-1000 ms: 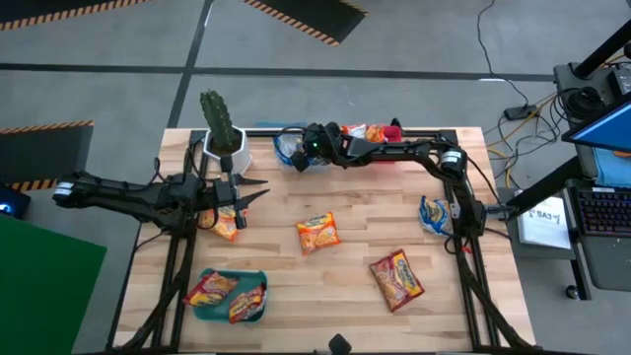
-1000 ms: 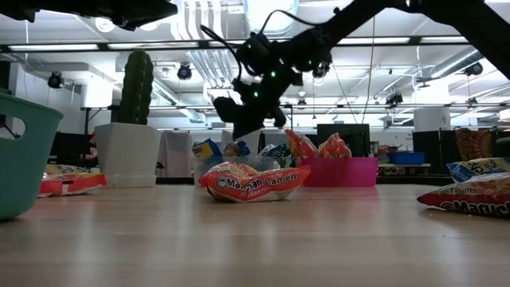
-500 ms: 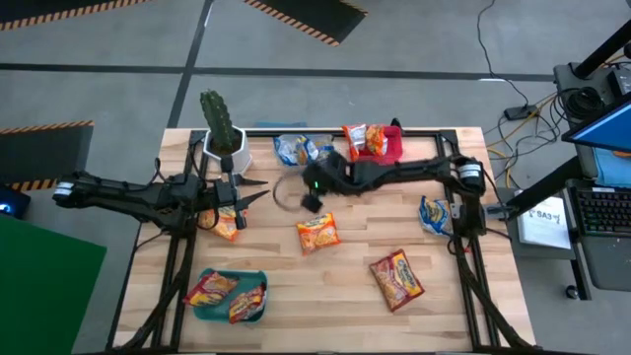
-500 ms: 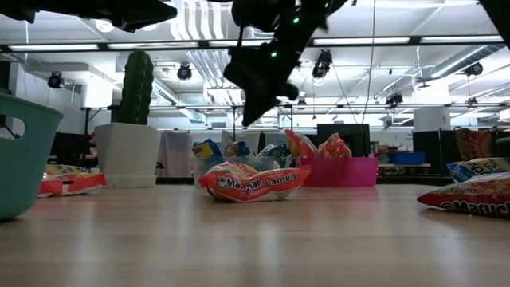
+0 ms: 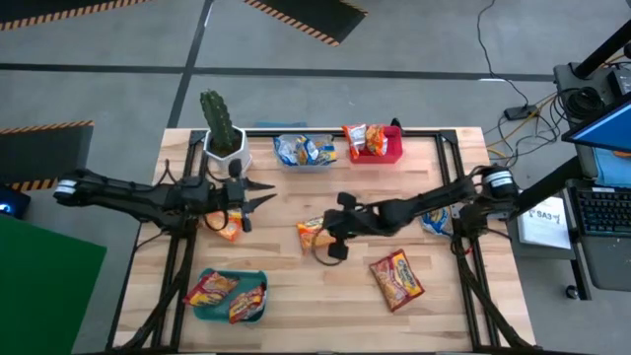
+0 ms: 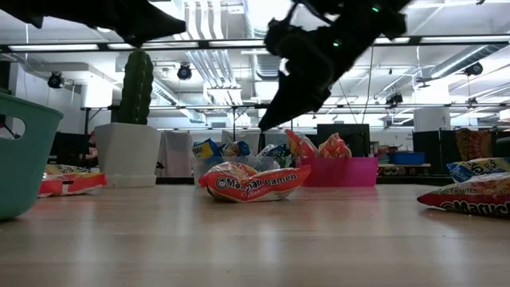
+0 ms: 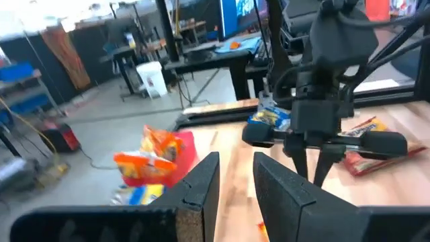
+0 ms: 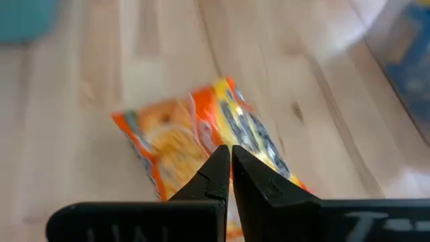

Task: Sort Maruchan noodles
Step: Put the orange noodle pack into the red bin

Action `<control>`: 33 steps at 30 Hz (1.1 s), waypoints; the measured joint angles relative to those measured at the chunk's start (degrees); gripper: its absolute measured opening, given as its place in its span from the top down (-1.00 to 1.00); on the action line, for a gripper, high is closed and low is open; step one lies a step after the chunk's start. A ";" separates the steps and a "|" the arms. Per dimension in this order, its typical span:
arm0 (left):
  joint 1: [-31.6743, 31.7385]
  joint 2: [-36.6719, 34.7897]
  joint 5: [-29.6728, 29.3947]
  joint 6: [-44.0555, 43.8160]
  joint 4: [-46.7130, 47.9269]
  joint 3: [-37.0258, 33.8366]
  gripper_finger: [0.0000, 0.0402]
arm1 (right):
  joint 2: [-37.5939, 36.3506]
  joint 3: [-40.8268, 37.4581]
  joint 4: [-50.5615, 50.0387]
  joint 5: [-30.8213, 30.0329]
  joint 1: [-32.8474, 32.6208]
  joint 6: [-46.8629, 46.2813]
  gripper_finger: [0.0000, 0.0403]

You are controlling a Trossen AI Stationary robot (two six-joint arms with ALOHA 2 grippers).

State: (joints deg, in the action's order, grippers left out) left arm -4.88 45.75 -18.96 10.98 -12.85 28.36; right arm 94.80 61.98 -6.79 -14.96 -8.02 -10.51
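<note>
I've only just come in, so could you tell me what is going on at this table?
The robot is sorting crinkly plastic ramen packets into bins. The right gripper, fingers shut and empty, hovers over an orange-yellow packet lying mid-table. The left gripper hangs near the potted cactus, above another orange packet. The teal bin, clear bin and red bin each hold packets already; two more lie loose at the right.

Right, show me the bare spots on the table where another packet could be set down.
Free: the front strip between the teal bin and the red packet, and the front right corner of the table. Crowded: the back edge with the cactus pot, clear bin and red bin; the middle, where the right gripper hangs by the orange packet.
</note>
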 joint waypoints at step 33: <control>-4.88 34.75 12.66 -26.55 5.98 9.43 0.63 | -5.19 -25.84 41.79 -0.63 0.17 -0.38 0.96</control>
State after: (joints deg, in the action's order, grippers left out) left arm -9.76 80.50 -6.31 -15.57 -6.86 37.79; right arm 89.60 36.14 35.00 -15.60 -7.86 -10.90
